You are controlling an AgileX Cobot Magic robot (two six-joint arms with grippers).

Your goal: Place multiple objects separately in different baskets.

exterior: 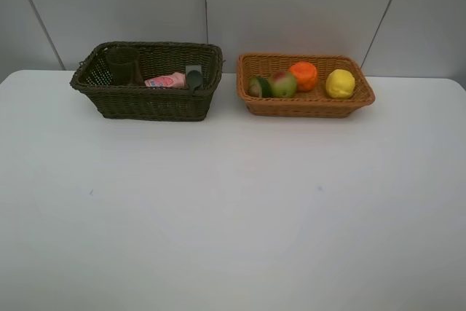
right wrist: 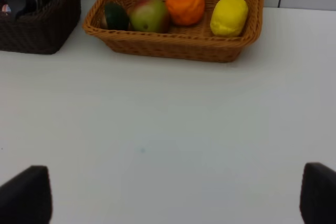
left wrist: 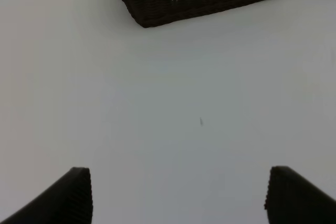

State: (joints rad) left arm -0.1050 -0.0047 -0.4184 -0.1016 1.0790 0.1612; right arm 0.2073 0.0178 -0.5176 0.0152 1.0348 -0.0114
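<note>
I am looking down from the high camera, and nothing is lying loose on the white table (exterior: 233, 216). The dark brown-green basket (exterior: 149, 103) is sitting at the upper left of the frame, and the orange-tan basket (exterior: 304, 105) is sitting just to its right, near it but not touching. In the dark one I am seeing the dark olive-brown cup (exterior: 121, 63) standing at the left end, the small pink bottle (exterior: 166, 80) lying on its side in the middle, and a dark thing with a grey top (exterior: 194, 76) next to it, which I am guessing is the pump bottle. I cannot find the marker. In the orange-tan one the fruits are lying in a row from left to right: the halved avocado (exterior: 258, 86), the red-green pear-like fruit (exterior: 283, 84), the orange (exterior: 303, 76) and the lemon (exterior: 339, 83). My left gripper (left wrist: 178, 195) is hanging over bare table with its jaws wide apart and nothing between them, and the dark basket is far up at the top of its view. My right gripper (right wrist: 176, 195) is doing the same, wide apart and empty, with the orange-tan basket at the top of its view. Both baskets are lying straight ahead of the jaws, well apart from them. I am thinking the sorting is done, with no next thing to grab.
</note>
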